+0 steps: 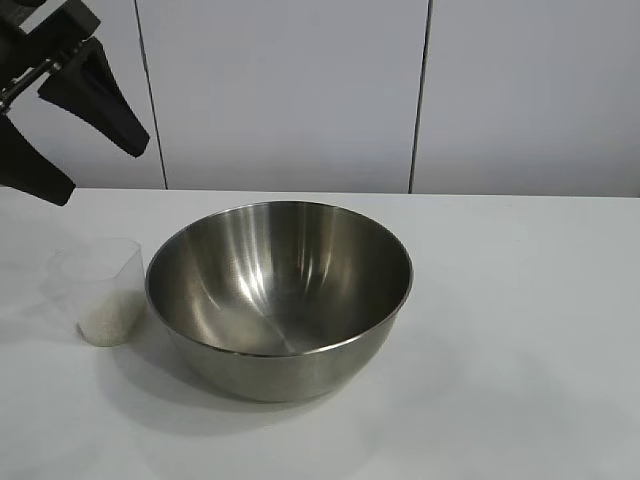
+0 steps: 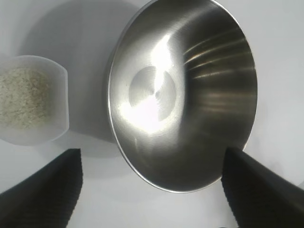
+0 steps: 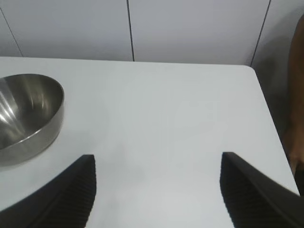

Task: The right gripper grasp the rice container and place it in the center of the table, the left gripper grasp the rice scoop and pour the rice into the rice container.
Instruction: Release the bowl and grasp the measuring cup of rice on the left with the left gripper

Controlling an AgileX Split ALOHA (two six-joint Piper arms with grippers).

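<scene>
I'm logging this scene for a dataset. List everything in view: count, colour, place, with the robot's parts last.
Bowl: one, steel, empty, mid-table.
Scoop: one, clear plastic, just left of the bowl in the exterior view.
Rice: one small white heap, inside the scoop.
Table: one, white, under everything.
Wall panels: pale, behind the table.
Left claw: one, black, open, above the scoop, holding nothing.
Right claw: one, black, open, over bare table beside the bowl.
</scene>
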